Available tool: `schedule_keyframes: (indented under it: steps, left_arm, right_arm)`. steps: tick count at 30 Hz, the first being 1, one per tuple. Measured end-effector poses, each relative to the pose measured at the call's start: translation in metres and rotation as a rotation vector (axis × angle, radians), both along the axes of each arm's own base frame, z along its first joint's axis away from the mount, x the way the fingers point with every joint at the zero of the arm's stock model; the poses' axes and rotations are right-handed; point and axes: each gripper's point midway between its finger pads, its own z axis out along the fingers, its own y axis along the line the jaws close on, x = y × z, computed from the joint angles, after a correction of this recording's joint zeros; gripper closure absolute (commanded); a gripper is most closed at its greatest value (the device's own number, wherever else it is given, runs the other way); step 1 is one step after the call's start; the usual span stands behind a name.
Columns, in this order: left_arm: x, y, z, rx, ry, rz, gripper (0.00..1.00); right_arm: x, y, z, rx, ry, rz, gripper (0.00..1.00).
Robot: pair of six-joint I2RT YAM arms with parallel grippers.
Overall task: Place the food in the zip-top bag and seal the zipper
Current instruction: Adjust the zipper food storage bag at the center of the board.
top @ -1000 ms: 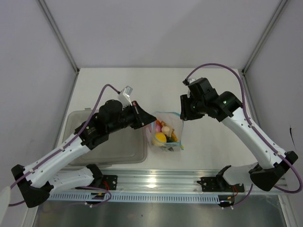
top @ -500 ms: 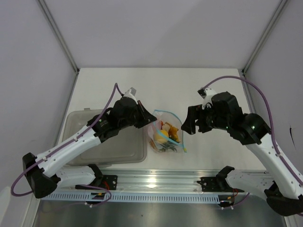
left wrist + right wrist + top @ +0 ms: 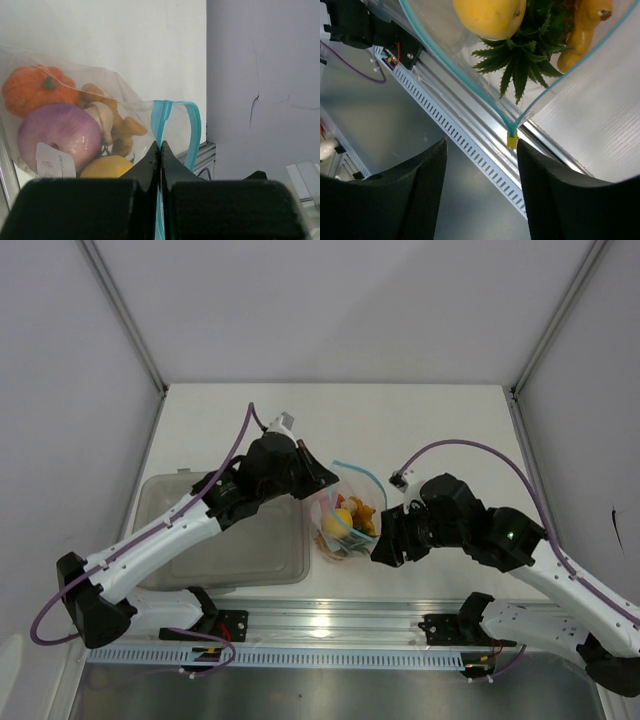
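Lemon [image 3: 490, 15] cut off at top edge; zipper [image 3: 194, 130] lower end behind left tool [image 3: 160, 146].

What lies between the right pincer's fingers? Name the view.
Right wrist view: the corner of the clear crinkly zip-top bag, where its light-blue zipper strip ends in a yellow tab, sits between the fingers of the open right pincer.

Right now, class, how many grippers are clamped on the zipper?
1: the left gripper is shut on the zipper; the right gripper stands open near the zipper's other end.
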Motion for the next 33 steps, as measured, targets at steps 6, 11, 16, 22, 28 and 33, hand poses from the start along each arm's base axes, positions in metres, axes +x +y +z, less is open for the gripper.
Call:
schedule_keyframes:
  steps: [6,11,16,22,28,33]
  left_arm:
    - [0.002,0.000,0.000,0.001,0.001,0.003,1.00]
    - [0.002,-0.001,-0.001,0.002,0.002,-0.001,0.99]
    - [0.002,-0.001,0.000,0.006,-0.010,-0.021,1.00]
    - [0.000,-0.007,0.006,-0.002,-0.084,-0.115,0.99]
    - [-0.015,0.002,-0.003,0.010,-0.130,-0.174,0.99]
    - [-0.032,0.015,-0.015,-0.012,-0.135,-0.188,0.99]
  right_arm:
    - [0.003,0.011,-0.015,-0.071,-0.031,-0.003,0.56]
    - [0.018,0.011,-0.037,-0.182,-0.062,-0.060,0.57]
    - [0.030,0.007,-0.046,-0.243,-0.098,-0.103,0.95]
    - [0.050,-0.012,-0.041,-0.318,-0.166,-0.231,1.00]
    - [0.076,-0.027,0.026,-0.254,-0.297,-0.364,1.00]
    - [0.093,-0.038,0.049,-0.202,-0.337,-0.409,1.00]
